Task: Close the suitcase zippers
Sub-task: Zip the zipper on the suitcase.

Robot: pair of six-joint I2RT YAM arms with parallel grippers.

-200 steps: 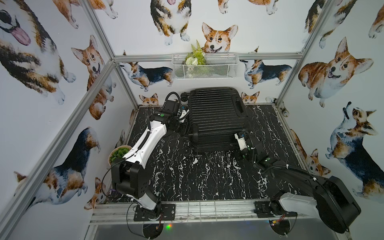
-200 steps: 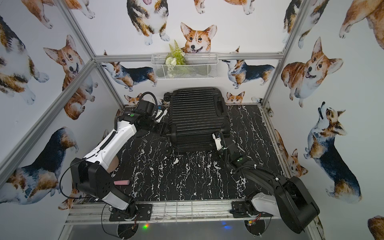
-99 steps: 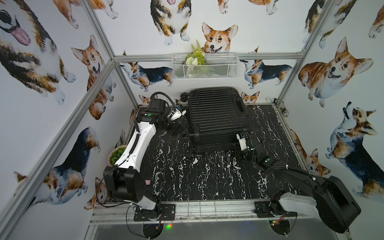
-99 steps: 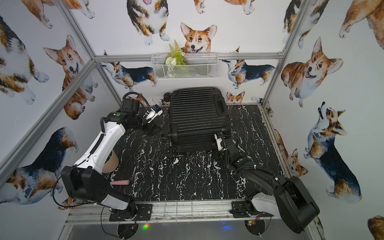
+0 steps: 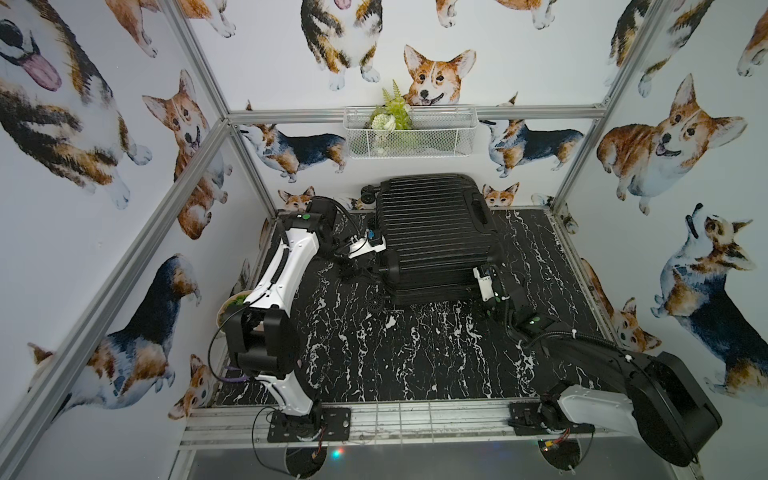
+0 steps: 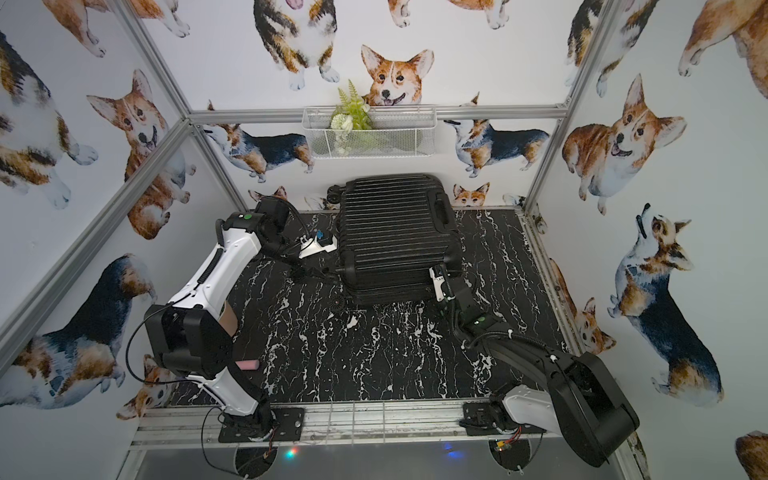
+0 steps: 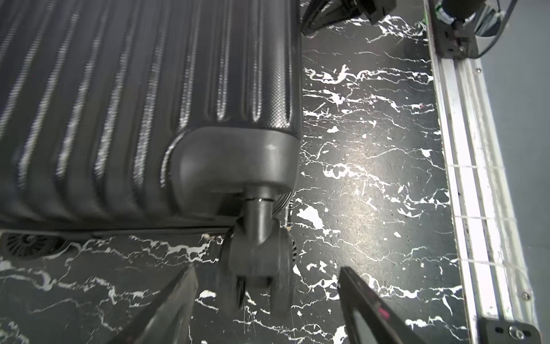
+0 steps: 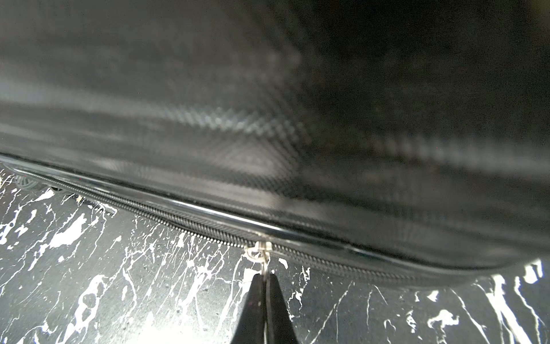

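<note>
Left fingers (image 7: 178, 293) have spread apart by the suitcase (image 5: 432, 232) wheel (image 7: 259, 262), leaving zipping to right fingers (image 8: 253, 300) clamped on the zipper pull (image 8: 263, 253).

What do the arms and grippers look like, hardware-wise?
Left arm: white links, black joints, ribbed black cable along it. Right arm: black links, white base segment, white ties on its black cable. Each wrist carries a green dot. Left gripper and right gripper: dark, tapered, wedge-like fingers.
</note>
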